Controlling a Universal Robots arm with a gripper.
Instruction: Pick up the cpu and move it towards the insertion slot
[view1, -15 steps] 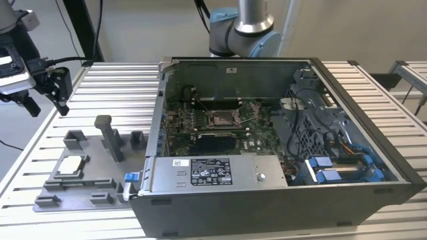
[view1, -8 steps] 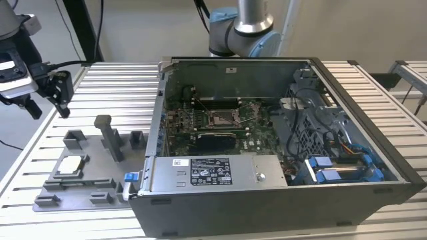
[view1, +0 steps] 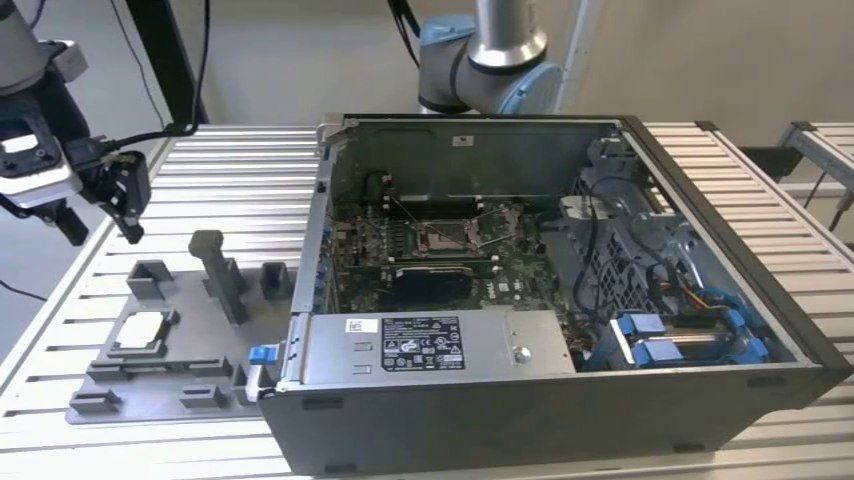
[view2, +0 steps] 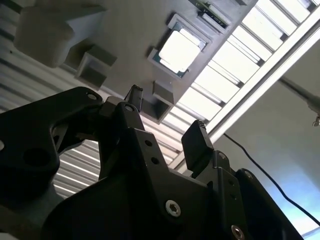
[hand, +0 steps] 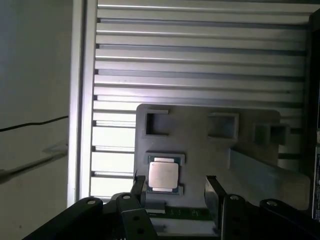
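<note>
- Resting face up in a recess of the grey fixture plate (view1: 200, 345): the cpu (view1: 144, 330).
- Gripper (hand: 175, 186) above it, fingers apart, holding nothing.
- Insertion slot (view1: 447, 232) on the board inside the open computer case (view1: 561, 400).

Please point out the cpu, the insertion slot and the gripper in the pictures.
the cpu (hand: 163, 175), first wrist view, middle of its silvery top face.
the insertion slot (view1: 445, 237), exterior view, its brownish centre inside the metal frame.
the gripper (view2: 165, 109), second wrist view, midway between its open fingertips.

Hand (view1: 98, 222) aloft, pointing downward, fingers (hand: 214, 195) spread wide apart, empty
</note>
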